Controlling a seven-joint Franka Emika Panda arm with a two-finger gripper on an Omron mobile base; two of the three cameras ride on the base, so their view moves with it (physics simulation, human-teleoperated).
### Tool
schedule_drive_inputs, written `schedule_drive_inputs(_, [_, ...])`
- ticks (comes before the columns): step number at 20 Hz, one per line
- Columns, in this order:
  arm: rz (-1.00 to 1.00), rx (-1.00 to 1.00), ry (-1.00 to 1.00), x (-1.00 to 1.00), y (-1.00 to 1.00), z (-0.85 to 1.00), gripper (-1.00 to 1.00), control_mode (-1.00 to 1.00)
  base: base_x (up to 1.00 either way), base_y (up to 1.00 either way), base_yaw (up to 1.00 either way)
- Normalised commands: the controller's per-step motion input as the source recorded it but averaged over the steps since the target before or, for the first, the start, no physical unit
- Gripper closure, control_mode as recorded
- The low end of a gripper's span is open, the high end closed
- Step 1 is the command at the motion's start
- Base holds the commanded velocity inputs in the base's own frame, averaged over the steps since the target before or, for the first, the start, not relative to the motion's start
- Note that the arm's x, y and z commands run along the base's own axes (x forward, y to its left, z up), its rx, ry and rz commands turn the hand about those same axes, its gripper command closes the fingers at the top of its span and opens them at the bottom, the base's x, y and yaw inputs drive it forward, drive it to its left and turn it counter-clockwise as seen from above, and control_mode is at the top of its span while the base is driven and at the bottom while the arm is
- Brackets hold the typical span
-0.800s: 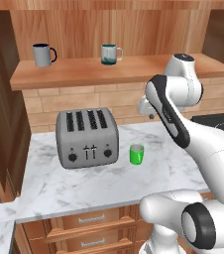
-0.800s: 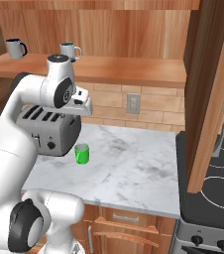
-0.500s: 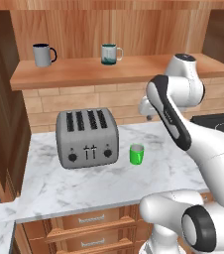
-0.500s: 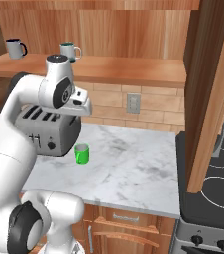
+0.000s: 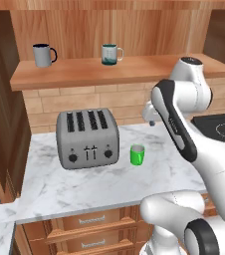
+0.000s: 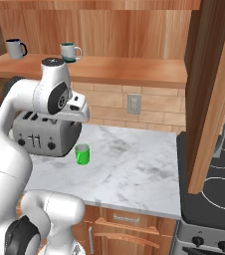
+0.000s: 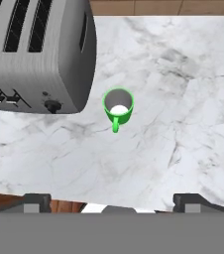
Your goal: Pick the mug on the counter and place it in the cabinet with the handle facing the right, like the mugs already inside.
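Note:
The small green mug (image 5: 137,155) (image 6: 82,154) stands upright on the white marble counter (image 5: 84,185), just right of the toaster. From above, the mug (image 7: 118,106) shows its pale inside, and its green handle (image 7: 115,125) points toward the counter's front edge. My gripper (image 5: 151,118) (image 7: 113,203) hangs well above the mug, open, fingers spread wide with nothing between them. The open wooden cabinet shelf (image 5: 134,69) runs along the wall above the counter.
A silver four-slot toaster (image 5: 87,138) (image 7: 34,54) sits left of the mug. On the shelf stand a grey mug (image 5: 43,55) and a white-and-teal mug (image 5: 109,54), handles to the right. A stove (image 6: 214,174) and a tall wooden panel (image 6: 209,89) lie to the right.
The hand has dropped a little lower toward the counter above the green mug. The mug and toaster have not moved.

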Motion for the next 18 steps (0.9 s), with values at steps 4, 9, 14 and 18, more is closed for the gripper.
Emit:
schedule_drive_inputs(4, [0.00, 0.00, -0.04, -0.19, 0.00, -0.20, -1.00, -1.00, 0.00, 0.00, 0.00])
schedule_drive_inputs(9, [0.00, 0.00, -0.08, -0.18, 0.00, -0.34, -1.00, -1.00, 0.00, 0.00, 0.00])
schedule_drive_inputs(14, [0.00, 0.00, -0.09, -0.11, 0.00, -0.43, -1.00, -1.00, 0.00, 0.00, 0.00])
schedule_drive_inputs(18, [-0.01, 0.00, -0.05, 0.00, 0.00, -0.46, -1.00, -1.00, 0.00, 0.00, 0.00])
